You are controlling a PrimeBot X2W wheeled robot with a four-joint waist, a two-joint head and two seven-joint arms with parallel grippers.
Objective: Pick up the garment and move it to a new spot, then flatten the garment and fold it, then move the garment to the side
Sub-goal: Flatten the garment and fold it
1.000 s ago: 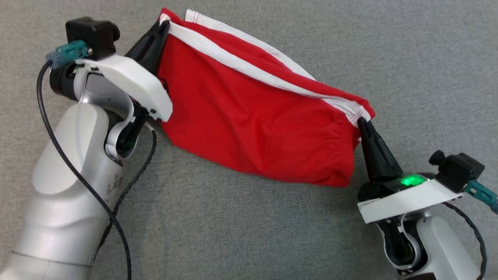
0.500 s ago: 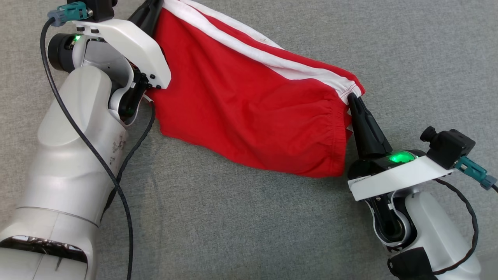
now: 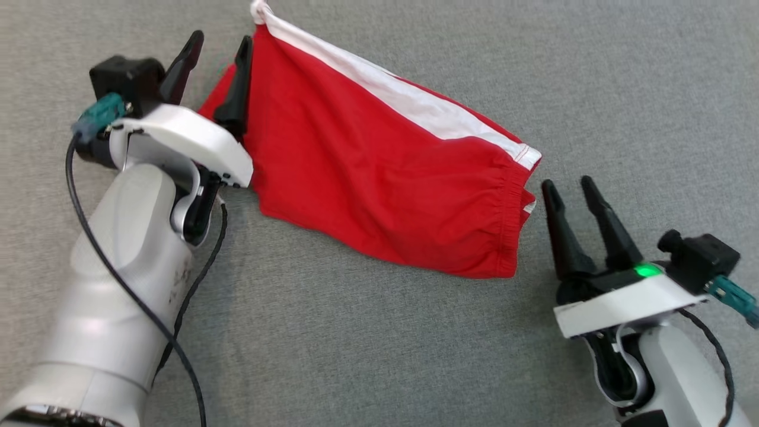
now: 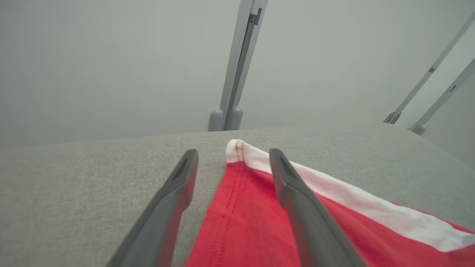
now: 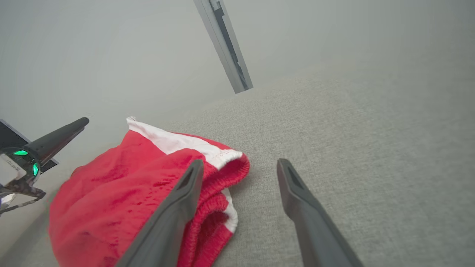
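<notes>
Change since earlier frame: both tools have let go. The left gripper (image 3: 218, 42) and right gripper (image 3: 567, 184) now stand with jaws apart, and the garment (image 3: 385, 166), earlier stretched between them, lies loose on the grey cloth surface (image 3: 356, 344).
Head view, garment: red knit shorts with a white band (image 3: 415, 104) along the far edge and a gathered elastic waistband (image 3: 510, 219) at the right end. It lies roughly flat, slanting from upper left to lower right.
Head view, left gripper: open and holding nothing. One finger overlaps the garment's left edge, and some red cloth shows between the two fingers.
Head view, right gripper: open and empty, just beside the waistband end, apart from it.
Left wrist view: smooth, dark, tapered fingers (image 4: 163, 215) are spread wide. Red cloth with a stitched seam lies between them, its white corner near the tips. A grey metal post (image 4: 237, 74) rises beyond the surface edge.
Right wrist view: fingers are spread. One overlaps the ruffled waistband, contact cannot be told. The other is over bare woven grey surface.
</notes>
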